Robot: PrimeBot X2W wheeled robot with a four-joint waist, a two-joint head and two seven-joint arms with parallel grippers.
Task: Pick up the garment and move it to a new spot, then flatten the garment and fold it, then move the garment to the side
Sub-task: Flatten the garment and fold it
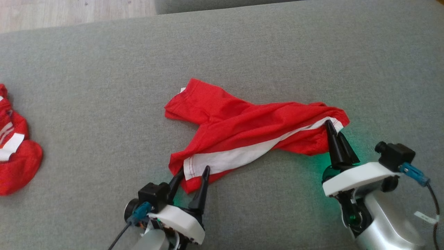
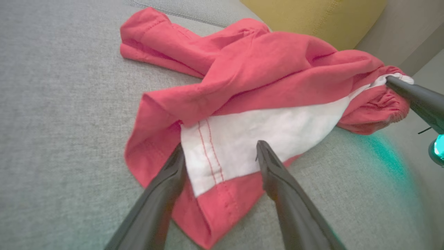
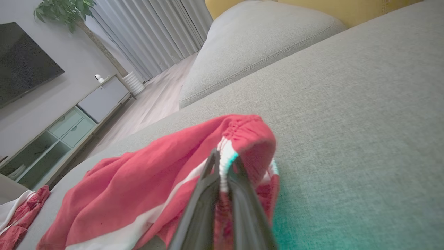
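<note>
Holding the left gripper (image 1: 194,169) wide open down at six o'clock of the head view, setting its two dark fingers either side of the near corner of the garment (image 1: 242,125), right where the white band meets the red stitching, and closing on nothing yet. Pinching the far gathered edge at three o'clock with the right gripper (image 1: 334,127), clamping tight on cloth and holding that end a little raised off the grey sofa seat (image 1: 104,86), by the look of the right wrist view. Leaving the garment sprawling across the middle of the seat, running from six o'clock out to three, bunching and twisting, with one leg flopping up toward twelve. Reckoning progress now: probably working the flatten stage, with one end gripped and the other about to be taken; getting nowhere near flat, not starting any fold, and owing the final shift to the side. Counting up: two grippers, two fingers on each; two red-and-white pieces, one being worked at centre and a second garment (image 1: 14,149) heaping untouched at nine o'clock; one white band showing on the worked piece; one grey seat under everything.
</note>
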